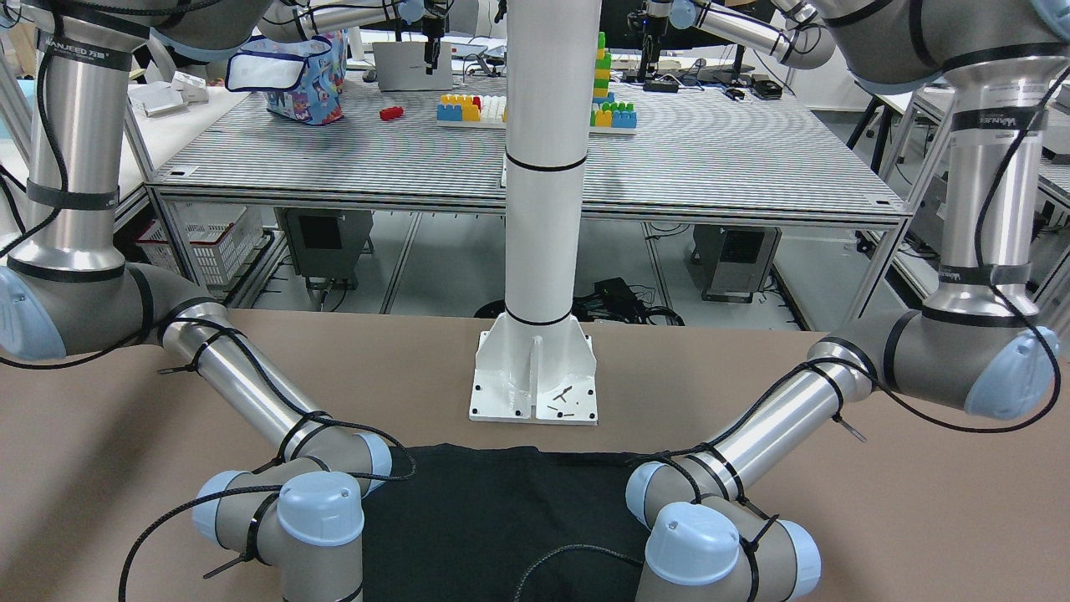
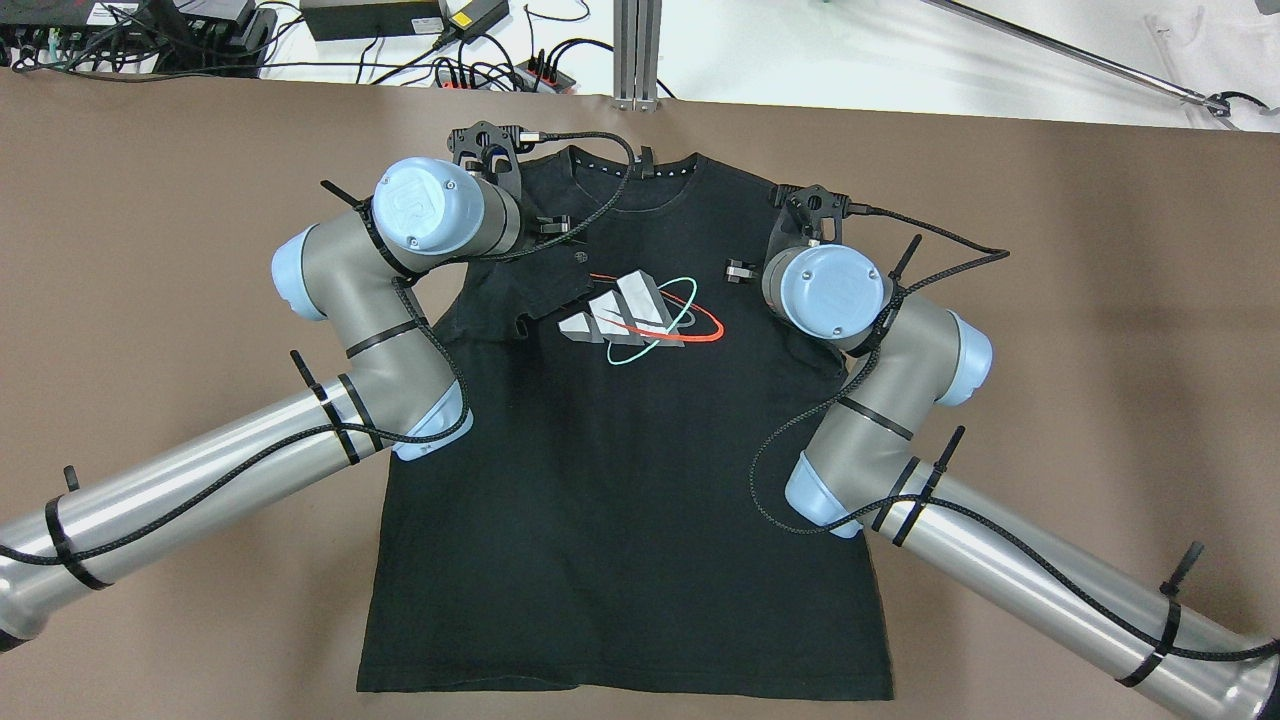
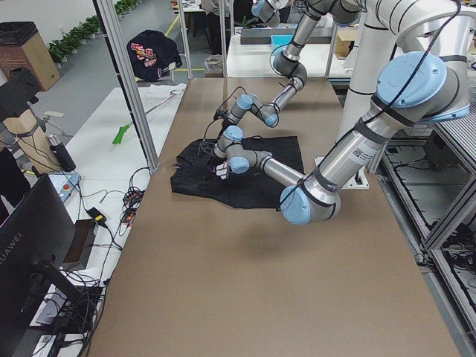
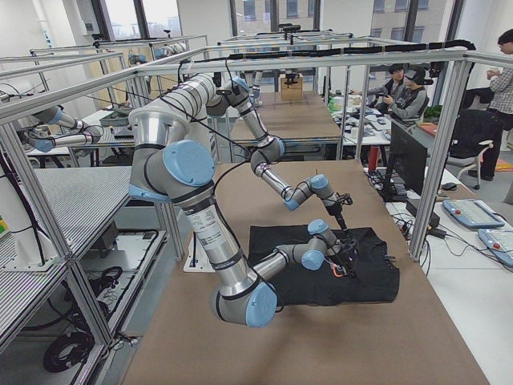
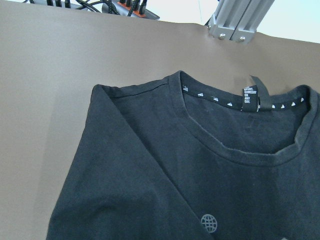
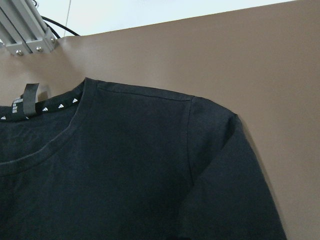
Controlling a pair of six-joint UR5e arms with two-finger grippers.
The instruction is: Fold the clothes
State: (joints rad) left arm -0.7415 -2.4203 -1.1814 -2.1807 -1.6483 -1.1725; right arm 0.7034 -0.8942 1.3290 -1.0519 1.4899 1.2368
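Here the black T-shirt [image 2: 620, 520] lies spread flat on the brown table [image 2: 1100, 350], under both pincers, with its collar just beyond them and its hem well back toward the arms' bases. The left gripper [image 2: 555, 232] hangs low over the shoulder whose sleeve is turned in onto the chest. The right gripper [image 2: 738, 270] hangs over the opposite shoulder, and the printed logo [image 2: 640, 320] sits between the two. Whether either pincer is spread or closed cannot be told, as the wrists hide the fingers.
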